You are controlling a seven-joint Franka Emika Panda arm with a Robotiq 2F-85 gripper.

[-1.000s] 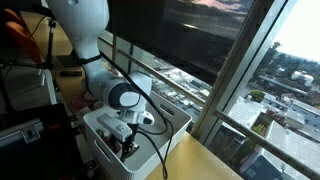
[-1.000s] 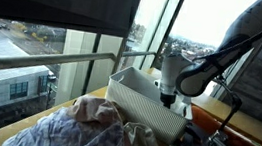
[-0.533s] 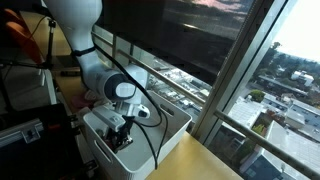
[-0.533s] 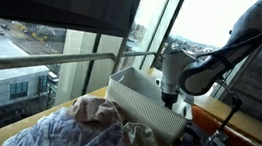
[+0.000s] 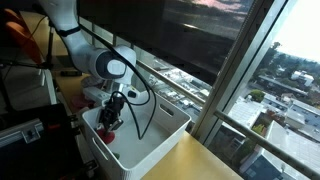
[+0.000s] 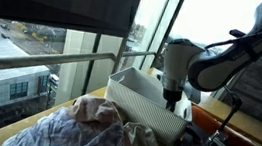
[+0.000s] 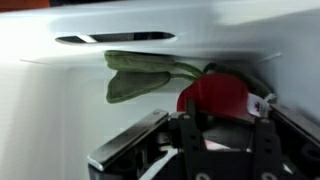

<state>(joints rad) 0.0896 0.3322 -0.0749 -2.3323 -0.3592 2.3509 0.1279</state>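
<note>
My gripper (image 7: 228, 118) reaches down into a white laundry basket (image 5: 172, 128), which also shows in the other exterior view (image 6: 139, 104). The jaws are closed on a red soft toy (image 7: 215, 92), which shows as a red patch at the fingertips in an exterior view (image 5: 108, 122). The toy's green leaves lie just behind the red part, against the basket's inner wall below its handle slot (image 7: 115, 38). In an exterior view the fingertips are hidden behind the basket wall, below the wrist (image 6: 172, 88).
A pile of pale crumpled clothes (image 6: 94, 129) lies on the wooden table beside the basket. A window with a metal rail (image 6: 32, 61) runs along the table's far side. Cables and equipment (image 5: 25, 125) stand behind the arm.
The arm has risen a little and shifted slightly over the same part of the basket. A red soft toy now shows at the fingertips.
</note>
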